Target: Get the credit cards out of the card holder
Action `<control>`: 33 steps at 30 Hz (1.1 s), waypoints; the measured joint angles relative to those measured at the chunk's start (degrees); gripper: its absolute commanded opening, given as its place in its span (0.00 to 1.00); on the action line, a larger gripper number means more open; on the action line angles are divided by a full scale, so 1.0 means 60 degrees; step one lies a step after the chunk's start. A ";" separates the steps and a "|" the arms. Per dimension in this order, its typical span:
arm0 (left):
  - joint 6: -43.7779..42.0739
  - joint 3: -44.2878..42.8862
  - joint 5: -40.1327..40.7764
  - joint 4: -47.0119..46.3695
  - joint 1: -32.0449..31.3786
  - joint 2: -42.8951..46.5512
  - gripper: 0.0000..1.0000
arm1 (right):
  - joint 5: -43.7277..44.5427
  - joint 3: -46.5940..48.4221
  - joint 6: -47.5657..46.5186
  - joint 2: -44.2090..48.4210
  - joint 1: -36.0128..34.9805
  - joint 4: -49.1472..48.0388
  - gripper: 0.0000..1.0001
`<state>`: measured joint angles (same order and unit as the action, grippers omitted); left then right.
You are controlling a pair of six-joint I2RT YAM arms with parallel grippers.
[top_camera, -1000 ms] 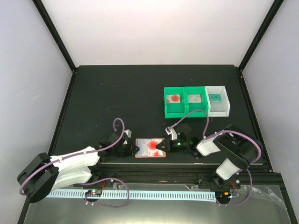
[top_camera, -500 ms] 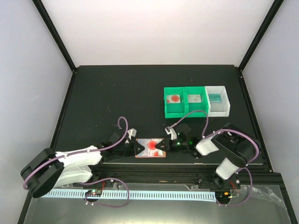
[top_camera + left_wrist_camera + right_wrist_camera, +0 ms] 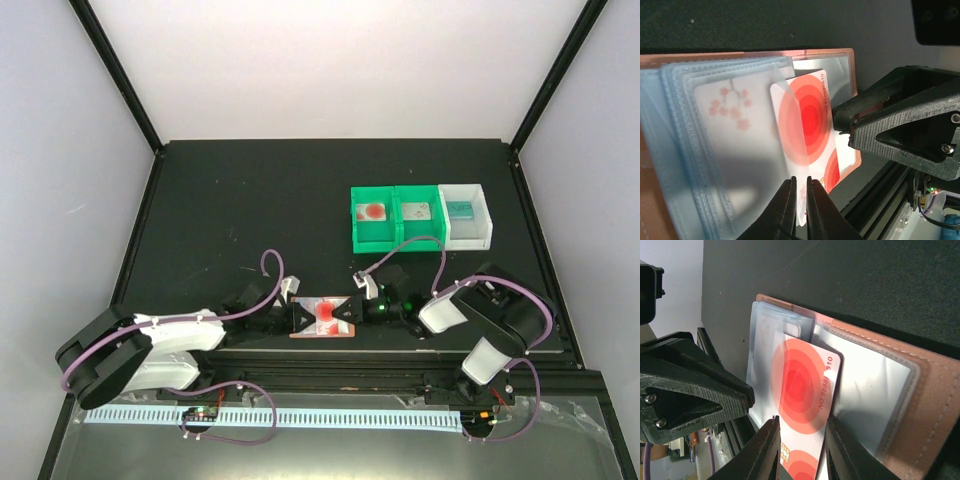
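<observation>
The salmon-pink card holder [image 3: 336, 302] lies open near the table's front edge, its pale sleeves [image 3: 700, 150] fanned out. A whitish credit card [image 3: 807, 120] with red rings sticks partly out of a sleeve. My left gripper [image 3: 800, 202] is shut on that card's near edge, at the holder's left side [image 3: 297, 317]. My right gripper [image 3: 801, 440] is at the holder's right side [image 3: 350, 313], fingers apart on either side of the same card [image 3: 800, 385]. Whether they touch it I cannot tell. Another card with pink blossoms [image 3: 732, 107] sits inside a sleeve.
A green two-part bin [image 3: 394, 238] and a white bin [image 3: 470, 240] stand at the back right, each compartment holding a card. An aluminium rail [image 3: 400, 372] runs along the near edge just behind both grippers.
My left gripper has slid right onto the holder and its jaws have closed on the card's edge. The right arm has not moved.
</observation>
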<state>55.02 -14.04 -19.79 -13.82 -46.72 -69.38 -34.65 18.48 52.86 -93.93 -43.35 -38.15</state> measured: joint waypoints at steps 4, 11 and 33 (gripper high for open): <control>-0.0142 -0.0273 0.0004 0.0157 -0.0040 0.0004 0.06 | 0.0004 -0.0011 0.0000 0.0000 0.0000 -0.0018 0.29; -0.0229 -0.0517 0.0011 0.0007 -0.0044 -0.0568 0.05 | -0.0004 -0.0015 0.0000 -0.0044 0.0000 -0.0102 0.30; 0.0171 -0.0820 0.0018 -0.0503 -0.0113 -0.1909 0.03 | 0.0091 -0.0033 -0.0015 0.0248 -0.0004 0.0124 0.01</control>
<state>56.05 -18.96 -19.68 -16.84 -47.40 -80.84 -34.11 18.28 52.77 -92.44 -43.38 -37.41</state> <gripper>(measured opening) 0.029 0.021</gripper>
